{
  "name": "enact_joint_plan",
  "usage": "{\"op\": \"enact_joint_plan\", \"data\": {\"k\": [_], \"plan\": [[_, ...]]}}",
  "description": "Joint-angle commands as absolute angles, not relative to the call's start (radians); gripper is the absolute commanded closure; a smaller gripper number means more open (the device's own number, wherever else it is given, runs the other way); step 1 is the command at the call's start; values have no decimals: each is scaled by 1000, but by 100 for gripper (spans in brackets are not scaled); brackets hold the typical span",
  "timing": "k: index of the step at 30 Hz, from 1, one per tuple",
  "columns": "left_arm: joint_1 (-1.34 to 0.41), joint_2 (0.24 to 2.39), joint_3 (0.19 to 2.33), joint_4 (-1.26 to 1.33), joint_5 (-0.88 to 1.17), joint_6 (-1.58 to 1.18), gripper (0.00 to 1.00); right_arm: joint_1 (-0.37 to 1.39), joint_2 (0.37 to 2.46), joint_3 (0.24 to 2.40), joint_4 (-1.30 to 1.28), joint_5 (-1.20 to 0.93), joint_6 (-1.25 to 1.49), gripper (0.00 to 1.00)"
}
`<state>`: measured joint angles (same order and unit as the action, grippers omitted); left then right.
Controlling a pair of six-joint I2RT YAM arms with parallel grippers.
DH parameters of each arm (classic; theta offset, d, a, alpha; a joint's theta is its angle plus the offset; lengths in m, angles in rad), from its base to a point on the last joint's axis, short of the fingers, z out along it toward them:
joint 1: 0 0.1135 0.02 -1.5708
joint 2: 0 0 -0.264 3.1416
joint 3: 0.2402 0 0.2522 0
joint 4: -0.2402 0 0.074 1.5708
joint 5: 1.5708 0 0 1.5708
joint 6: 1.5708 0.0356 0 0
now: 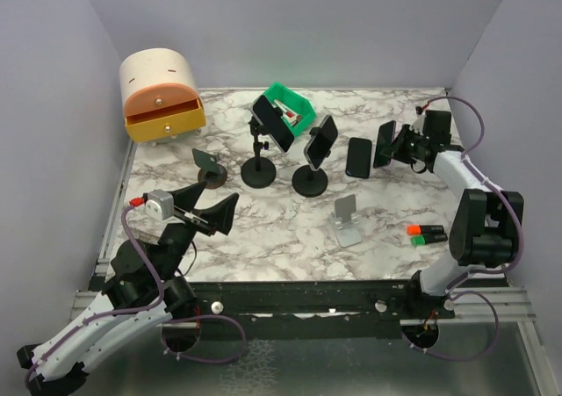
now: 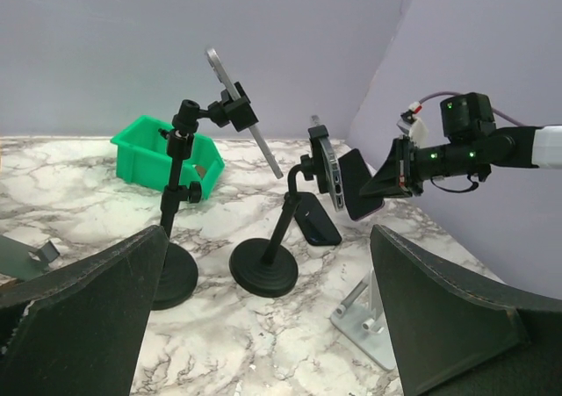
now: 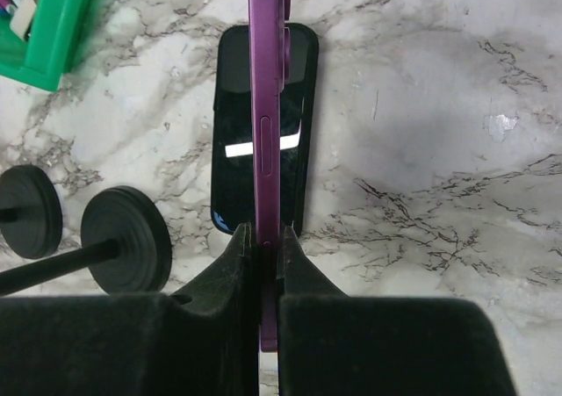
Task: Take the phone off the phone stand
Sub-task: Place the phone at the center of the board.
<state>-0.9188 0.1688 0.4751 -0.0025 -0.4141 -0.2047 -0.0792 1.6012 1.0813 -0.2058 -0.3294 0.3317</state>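
My right gripper [image 1: 392, 147] is shut on a purple phone [image 1: 384, 144], held on edge above the table at the back right. In the right wrist view the phone [image 3: 266, 106] stands edge-on between my fingers [image 3: 266, 238], above a black phone [image 3: 233, 150] lying flat on the table. Two black stands hold phones: a tall one [image 1: 261, 154] with a phone [image 1: 273, 121], and a shorter one [image 1: 310, 178] with a phone [image 1: 321, 141]. An empty silver phone stand [image 1: 347, 221] sits near the middle. My left gripper [image 1: 206, 208] is open and empty at the front left.
A green bin [image 1: 291, 108] stands at the back centre. A cream and orange drawer box [image 1: 161, 97] is at the back left. A small dark stand [image 1: 209, 164] is to the left. Orange and green markers [image 1: 426, 234] lie at the right front by the right arm.
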Motion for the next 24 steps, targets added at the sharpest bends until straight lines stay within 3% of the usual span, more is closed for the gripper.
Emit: {"op": "enact_joint_plan", "data": {"k": [1, 24], "plan": [[-920, 173, 497, -22, -359, -218, 2, -102, 1630, 1101, -221, -396, 261, 100], [-920, 189, 500, -38, -327, -223, 2, -165, 1862, 1148, -264, -478, 246, 100]]}}
